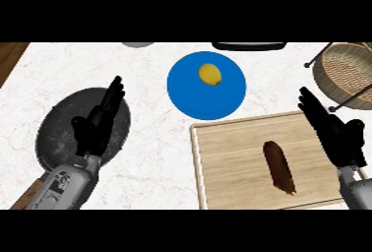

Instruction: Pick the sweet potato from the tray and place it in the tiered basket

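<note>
A long brown sweet potato [278, 167] lies on the pale wooden tray [229, 167] at the lower right. The wicker tiered basket [350, 69] with its black wire frame stands at the upper right corner. My right hand [341, 135] is open, fingers straight, over the tray's right edge, to the right of the sweet potato and apart from it. My left hand [96, 125] is open too, fingers up, resting over a dark grey frying pan [62, 123] at the left.
A blue plate [196, 98] with a yellow lemon [210, 74] sits just above the tray. A dark object [249, 46] and a grey one [138, 44] peek in at the top edge. The counter's wooden edge [11, 56] shows upper left.
</note>
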You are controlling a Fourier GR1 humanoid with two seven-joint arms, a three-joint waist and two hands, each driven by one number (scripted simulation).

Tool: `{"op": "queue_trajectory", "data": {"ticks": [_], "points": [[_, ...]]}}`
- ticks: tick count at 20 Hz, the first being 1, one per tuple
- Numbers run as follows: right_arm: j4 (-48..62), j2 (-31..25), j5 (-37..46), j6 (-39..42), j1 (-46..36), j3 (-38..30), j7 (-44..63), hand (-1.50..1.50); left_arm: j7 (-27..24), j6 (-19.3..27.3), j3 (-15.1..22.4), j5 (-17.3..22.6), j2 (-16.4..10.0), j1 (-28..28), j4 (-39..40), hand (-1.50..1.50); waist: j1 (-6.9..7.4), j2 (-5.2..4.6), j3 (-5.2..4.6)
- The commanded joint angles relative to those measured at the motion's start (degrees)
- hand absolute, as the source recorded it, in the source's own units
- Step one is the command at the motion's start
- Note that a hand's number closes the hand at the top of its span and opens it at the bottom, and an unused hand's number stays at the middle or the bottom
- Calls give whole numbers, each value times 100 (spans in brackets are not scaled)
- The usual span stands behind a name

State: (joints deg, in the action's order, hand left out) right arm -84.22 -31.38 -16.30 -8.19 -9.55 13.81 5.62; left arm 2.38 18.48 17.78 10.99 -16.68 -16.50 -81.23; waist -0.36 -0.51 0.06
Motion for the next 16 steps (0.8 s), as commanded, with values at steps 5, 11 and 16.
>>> {"op": "queue_trajectory", "data": {"ticks": [5,11,16], "points": [[-1339,-1164,1982,-1174,-655,-238,-143,150,142,454,-166,-137,-139,1080,412,0,6,220,-63],[-1610,-644,2721,-3710,57,-1483,343,-150,-96,579,-234,-21,9,1776,581,0,-410,220,-23],[-3632,-561,3993,-3917,1253,-608,1203,-150,-4,445,-189,19,-22,1889,192,0,-232,146,-29]]}}
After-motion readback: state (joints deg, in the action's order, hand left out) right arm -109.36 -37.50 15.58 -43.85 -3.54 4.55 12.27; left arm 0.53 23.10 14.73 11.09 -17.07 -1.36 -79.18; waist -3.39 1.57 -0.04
